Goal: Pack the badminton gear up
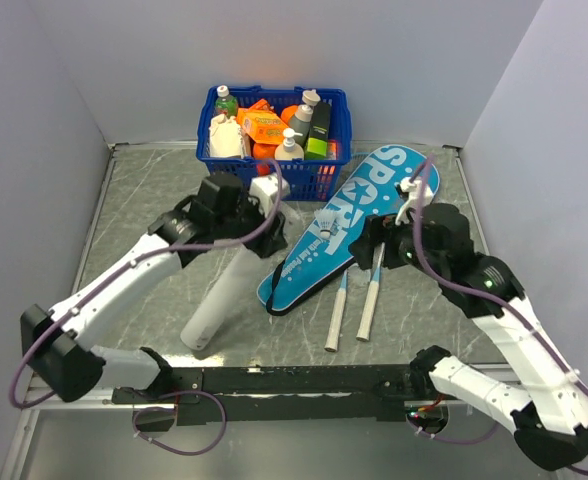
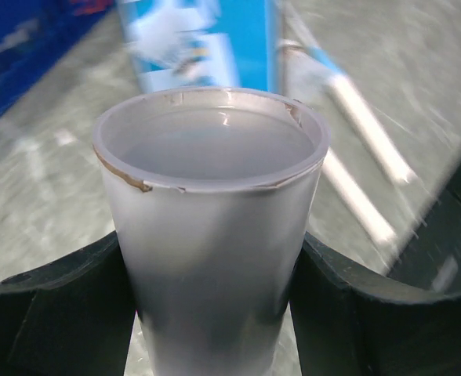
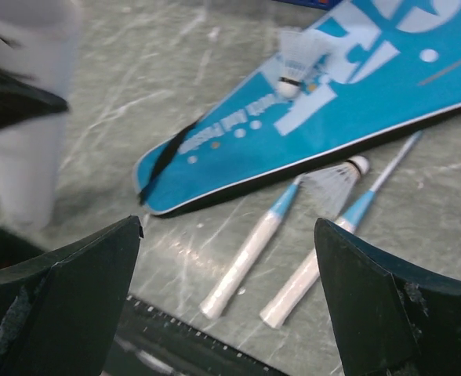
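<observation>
The long white tube (image 1: 219, 295) stands tilted on the table, lower end near the front. My left gripper (image 1: 252, 222) is shut on its upper part; in the left wrist view the tube's open mouth (image 2: 211, 149) sits between my fingers (image 2: 66, 313). The teal "SPORT" case (image 1: 349, 225) lies diagonally with a white shuttlecock (image 1: 326, 221) on it. Two rackets' white handles (image 1: 336, 322) (image 1: 368, 312) lie beside the case. My right gripper (image 1: 371, 240) is open and empty above them (image 3: 229, 227). A second shuttlecock (image 3: 336, 184) lies between the racket shafts.
A blue plastic basket (image 1: 274, 170) of bottles and orange packs stands at the back, just behind my left gripper. A black rail (image 1: 304, 380) runs along the table's front edge. Walls close in the left, right and back.
</observation>
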`<state>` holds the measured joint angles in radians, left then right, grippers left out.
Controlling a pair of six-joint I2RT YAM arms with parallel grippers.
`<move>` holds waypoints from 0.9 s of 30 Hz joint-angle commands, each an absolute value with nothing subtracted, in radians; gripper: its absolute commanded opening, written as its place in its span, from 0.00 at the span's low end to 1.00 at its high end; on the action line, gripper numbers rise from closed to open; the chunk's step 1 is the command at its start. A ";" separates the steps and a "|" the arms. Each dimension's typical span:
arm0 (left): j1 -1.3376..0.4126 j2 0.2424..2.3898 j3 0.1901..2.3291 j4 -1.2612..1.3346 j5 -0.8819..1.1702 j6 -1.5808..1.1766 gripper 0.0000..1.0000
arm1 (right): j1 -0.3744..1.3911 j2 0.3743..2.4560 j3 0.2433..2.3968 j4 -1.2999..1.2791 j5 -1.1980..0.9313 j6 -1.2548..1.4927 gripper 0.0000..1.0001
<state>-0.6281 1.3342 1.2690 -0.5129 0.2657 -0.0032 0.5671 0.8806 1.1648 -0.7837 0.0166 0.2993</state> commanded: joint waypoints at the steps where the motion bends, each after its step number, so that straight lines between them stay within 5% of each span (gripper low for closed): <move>1: -0.728 1.221 1.214 -0.450 0.409 0.109 0.11 | 0.577 0.809 1.215 -0.825 -0.170 0.272 0.97; 14: -0.960 1.005 0.970 -0.281 0.433 0.064 0.17 | 0.578 0.775 1.239 -0.776 -0.619 0.256 0.78; 27: -0.965 0.959 0.881 -0.149 0.379 -0.058 0.19 | 0.640 0.903 1.279 -0.660 -0.715 0.347 0.67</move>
